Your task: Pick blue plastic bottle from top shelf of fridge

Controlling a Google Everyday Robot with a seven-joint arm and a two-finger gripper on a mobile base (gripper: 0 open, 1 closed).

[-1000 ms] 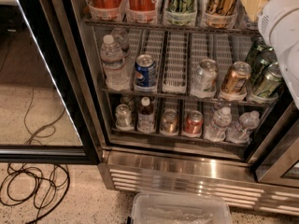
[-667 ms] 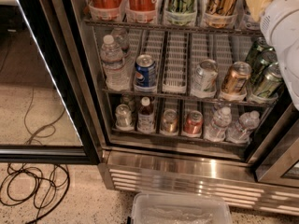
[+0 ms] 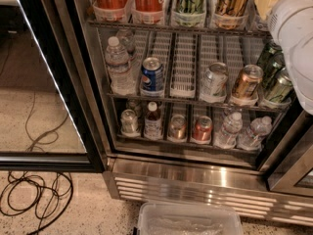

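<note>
The fridge (image 3: pixel 205 180) stands open, with its black door frame on the left and a ribbed steel base. The top shelf (image 3: pixel 176 29) runs along the upper edge. It is a wire rack with translucent front cups that hold the lower parts of two orange drinks, a green-and-white can and a gold can. A pale tan container (image 3: pixel 265 1) sits at the shelf's right end, half covered by my white arm casing (image 3: pixel 296 38). The blue plastic bottle cannot be made out, since the tops of the drinks are cut off. My gripper is out of view, beyond the arm casing at the upper right.
The middle rack holds a water bottle (image 3: pixel 117 65), a Pepsi can (image 3: pixel 152 75) and several cans. The lower rack holds small cans and bottles. The open glass door (image 3: pixel 44 82) is on the left, with cables (image 3: pixel 34 199) on the floor. A clear plastic bin (image 3: pixel 188 219) sits in front of the base.
The shelves sit at the same place in the picture as a second ago. The arm casing stays at the right edge, and nothing on the shelves has moved.
</note>
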